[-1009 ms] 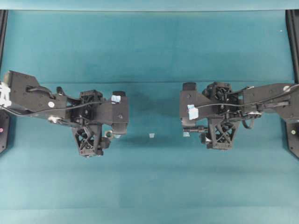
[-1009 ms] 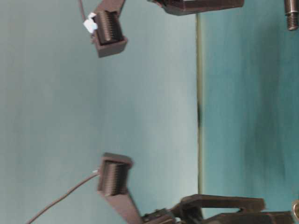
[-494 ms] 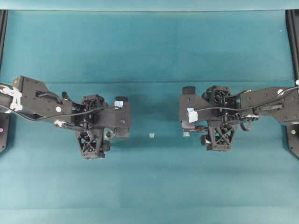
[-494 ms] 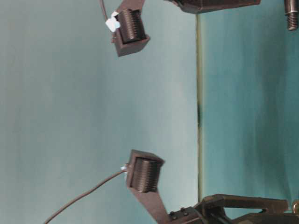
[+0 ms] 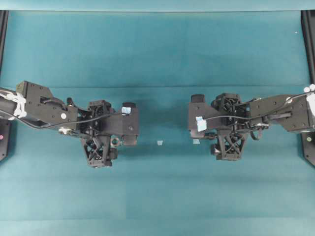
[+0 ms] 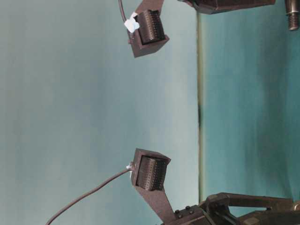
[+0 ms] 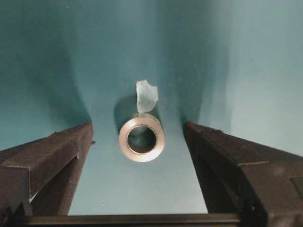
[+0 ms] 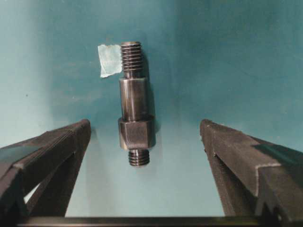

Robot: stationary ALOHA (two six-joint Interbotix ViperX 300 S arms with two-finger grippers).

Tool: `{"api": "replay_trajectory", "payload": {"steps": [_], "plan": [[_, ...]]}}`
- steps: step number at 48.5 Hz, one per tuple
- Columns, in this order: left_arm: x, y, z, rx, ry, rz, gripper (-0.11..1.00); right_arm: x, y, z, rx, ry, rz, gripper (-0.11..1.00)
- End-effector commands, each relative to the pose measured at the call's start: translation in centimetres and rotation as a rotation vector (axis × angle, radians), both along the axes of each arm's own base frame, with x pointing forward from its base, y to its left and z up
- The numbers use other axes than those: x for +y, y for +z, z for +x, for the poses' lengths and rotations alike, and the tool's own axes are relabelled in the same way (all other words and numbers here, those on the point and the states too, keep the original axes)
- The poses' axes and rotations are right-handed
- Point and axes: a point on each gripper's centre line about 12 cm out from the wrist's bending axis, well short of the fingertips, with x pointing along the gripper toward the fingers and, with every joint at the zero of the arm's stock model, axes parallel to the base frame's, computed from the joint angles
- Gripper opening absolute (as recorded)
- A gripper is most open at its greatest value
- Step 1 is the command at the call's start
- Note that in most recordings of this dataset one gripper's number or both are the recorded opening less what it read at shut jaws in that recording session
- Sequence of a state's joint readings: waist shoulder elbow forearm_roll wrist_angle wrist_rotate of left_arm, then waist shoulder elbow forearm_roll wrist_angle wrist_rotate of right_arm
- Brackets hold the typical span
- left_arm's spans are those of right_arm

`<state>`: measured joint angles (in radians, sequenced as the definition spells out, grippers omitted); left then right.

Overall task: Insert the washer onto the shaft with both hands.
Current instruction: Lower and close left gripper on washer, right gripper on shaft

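Both arms have crept inward and lower vs a sec ago; in the table-level view the two ribbed wrist cameras now sit further right, nearer the table edge. L gripper [image 7: 139, 156] jaws wide, nothing held; washer [image 7: 141, 137] lies flat on the teal mat [image 5: 157, 59] between the fingers, touching neither, a pale tape scrap [image 7: 146, 96] just beyond it. R gripper [image 8: 144, 156] likewise wide and empty; shaft [image 8: 134, 122] lies lengthwise between its fingers, clear of both, tape square [image 8: 110, 60] beside its far threaded end. Washer, shaft unmoved.
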<state>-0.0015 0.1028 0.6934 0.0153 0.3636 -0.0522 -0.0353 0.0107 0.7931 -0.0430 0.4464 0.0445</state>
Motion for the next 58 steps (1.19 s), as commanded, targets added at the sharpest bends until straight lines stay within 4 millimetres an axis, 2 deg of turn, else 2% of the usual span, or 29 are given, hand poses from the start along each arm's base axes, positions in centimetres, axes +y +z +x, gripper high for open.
{"api": "replay_trajectory", "payload": {"steps": [1, 42, 53, 58], "plan": [[-0.16, 0.23, 0.31, -0.014, -0.007, 0.002, 0.90, 0.04, 0.26, 0.30, -0.020, 0.006, -0.002, 0.88], [-0.53, 0.17, 0.23, -0.009, -0.018, 0.002, 0.90, -0.10, -0.32, 0.14, 0.003, 0.001, -0.002, 0.86], [-0.53, 0.14, 0.14, -0.002, -0.016, 0.001, 0.89, -0.07, -0.33, 0.12, 0.004, -0.006, 0.004, 0.83], [-0.53, 0.19, 0.15, -0.003, -0.011, -0.001, 0.89, -0.07, -0.33, 0.12, 0.004, -0.006, 0.004, 0.77]]}}
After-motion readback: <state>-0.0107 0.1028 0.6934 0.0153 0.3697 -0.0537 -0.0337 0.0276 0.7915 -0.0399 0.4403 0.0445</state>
